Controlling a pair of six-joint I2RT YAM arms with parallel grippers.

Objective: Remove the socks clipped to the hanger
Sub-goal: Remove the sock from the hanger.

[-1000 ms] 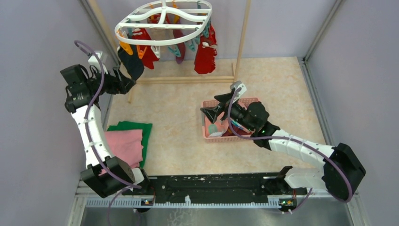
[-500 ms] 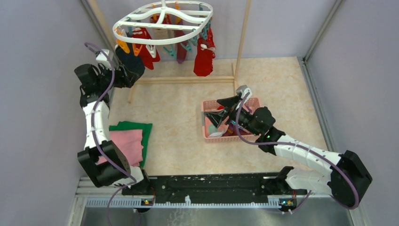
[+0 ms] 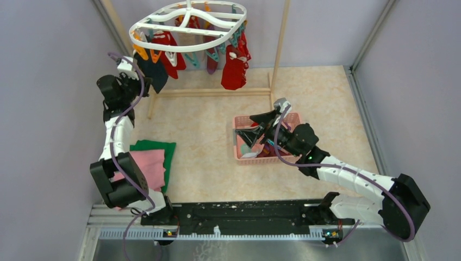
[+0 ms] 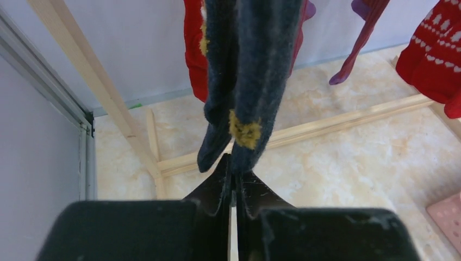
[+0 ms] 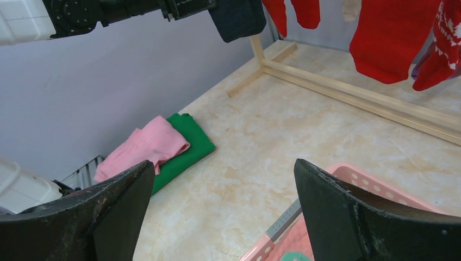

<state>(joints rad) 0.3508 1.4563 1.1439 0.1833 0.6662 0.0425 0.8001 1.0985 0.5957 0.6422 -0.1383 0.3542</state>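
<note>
Two arms rise from the near edge of the surface, and each has a different job at this moment. Nearest, at about 8 o'clock in the overhead view, lie two folded cloths, one pink cloth (image 3: 144, 166) on one green cloth (image 3: 159, 148), set aside and, I judge, no part of the job. Further in, just past centre toward 3 o'clock, stands one pink basket (image 3: 261, 160). The right claw (image 3: 249, 126) hovers over it with its jaws spread wide and nothing between them, most likely because this is where pulled socks get dropped. What lies inside the basket is mostly hidden by the arm, so I cannot count it. Further still, at 10 o'clock, the left claw (image 4: 232, 163) is raised to hanging height and clenched on the bottom tip of a dark navy sock (image 4: 255, 70) with a yellow patch. Gripping the low end probably gives a straight downward pull against the clip. Farthest, at 11 to 12 o'clock, one white oval hanger (image 3: 187, 24) hangs within one wooden frame (image 3: 217, 92), with orange and teal clips dangling from it. The socks (image 3: 234, 68) hang clipped below it, clear of the surface. At least six are visible, mostly red, but overlap prevents an exact count.
</note>
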